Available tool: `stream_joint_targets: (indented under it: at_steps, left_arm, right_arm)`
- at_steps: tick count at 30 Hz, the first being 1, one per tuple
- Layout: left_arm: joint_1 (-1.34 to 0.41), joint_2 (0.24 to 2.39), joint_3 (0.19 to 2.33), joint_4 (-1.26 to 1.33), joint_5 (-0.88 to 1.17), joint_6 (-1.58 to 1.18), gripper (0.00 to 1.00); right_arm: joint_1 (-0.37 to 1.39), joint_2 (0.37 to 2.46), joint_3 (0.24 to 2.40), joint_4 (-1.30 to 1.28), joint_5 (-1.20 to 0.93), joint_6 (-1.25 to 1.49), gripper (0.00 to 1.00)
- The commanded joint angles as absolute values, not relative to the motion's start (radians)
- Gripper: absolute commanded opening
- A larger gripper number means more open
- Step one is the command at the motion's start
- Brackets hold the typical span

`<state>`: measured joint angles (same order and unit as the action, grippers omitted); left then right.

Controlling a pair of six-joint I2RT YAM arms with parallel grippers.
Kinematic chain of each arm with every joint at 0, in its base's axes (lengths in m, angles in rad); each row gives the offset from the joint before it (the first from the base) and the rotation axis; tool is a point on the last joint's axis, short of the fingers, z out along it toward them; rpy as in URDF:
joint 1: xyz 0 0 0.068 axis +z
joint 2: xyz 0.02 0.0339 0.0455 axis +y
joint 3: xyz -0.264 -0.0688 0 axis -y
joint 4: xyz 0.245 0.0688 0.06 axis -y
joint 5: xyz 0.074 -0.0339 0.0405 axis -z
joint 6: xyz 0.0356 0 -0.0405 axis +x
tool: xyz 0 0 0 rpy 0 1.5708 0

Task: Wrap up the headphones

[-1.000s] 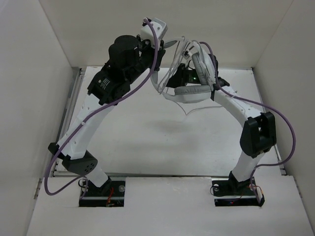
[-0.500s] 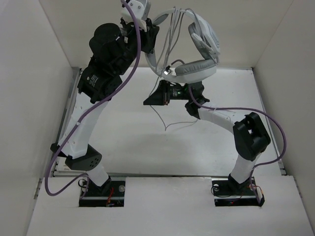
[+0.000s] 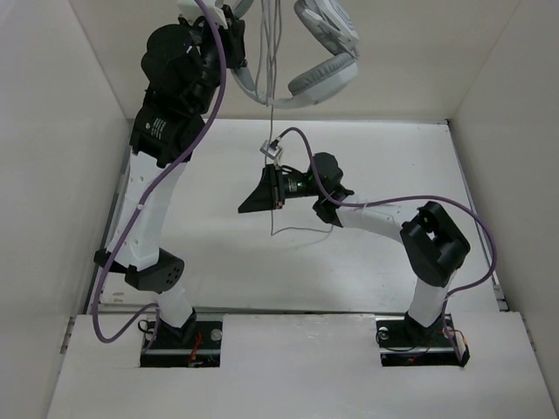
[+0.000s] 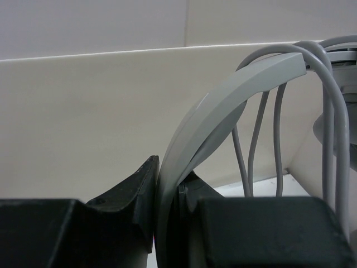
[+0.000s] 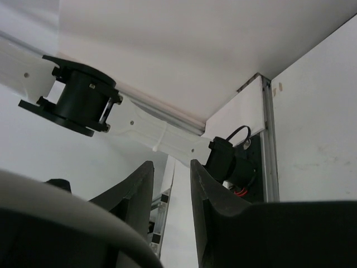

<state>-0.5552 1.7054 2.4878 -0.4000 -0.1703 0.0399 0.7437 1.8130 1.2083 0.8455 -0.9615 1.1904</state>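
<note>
While the left claw (image 4: 167, 190) clamps the headband, holding the headphones (image 3: 325, 61) high at the far side, their cable (image 3: 272, 122) hangs straight down. It runs past the right claw (image 5: 170, 167), which is narrowly parted and empty.

We see light grey headphones (image 3: 325, 78) with a matching grey cable (image 4: 254, 139), above a plain white counter (image 3: 218, 253). The arms' links (image 3: 148, 218) are white with black joints (image 3: 153, 272). Their thick cables (image 3: 95, 301) are purple and the fingers (image 4: 134, 190) are black.
</note>
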Motion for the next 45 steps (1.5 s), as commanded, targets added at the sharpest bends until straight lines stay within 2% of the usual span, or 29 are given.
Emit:
stream_joint_targets:
  at_steps: [1,11,18,20,25,32,39,45]
  left_arm:
    - [-0.510,1.692,2.546,-0.232,-0.261,-0.038,0.00]
    - [-0.424,1.746,2.537,-0.157,-0.388,0.029,0.00]
    - [-0.400,1.743,2.376,-0.020,-0.491,0.126,0.00]
    - [-0.401,1.743,2.338,0.014,-0.509,0.167,0.00]
    - [-0.378,1.709,2.157,0.147,-0.544,0.261,0.00]
    - [-0.387,1.669,1.938,0.218,-0.578,0.327,0.00]
    - [-0.427,1.638,1.763,0.247,-0.580,0.360,0.00]
    - [-0.502,1.574,1.666,0.196,-0.561,0.364,0.00]
  right_arm:
    - [0.789,1.818,1.206,0.885,-0.950,1.175,0.38]
    - [0.823,1.804,1.218,0.804,-0.971,1.105,0.29]
    - [0.828,1.760,1.255,0.671,-1.022,0.971,0.03]
    - [0.829,1.744,1.275,0.614,-1.034,0.928,0.00]
    - [0.815,1.663,1.354,0.360,-1.042,0.737,0.00]
    - [0.759,1.592,1.652,-0.234,-0.931,0.248,0.00]
    - [0.700,1.540,1.795,-0.437,-0.853,0.037,0.00]
    - [0.613,1.503,1.858,-0.598,-0.659,-0.230,0.00]
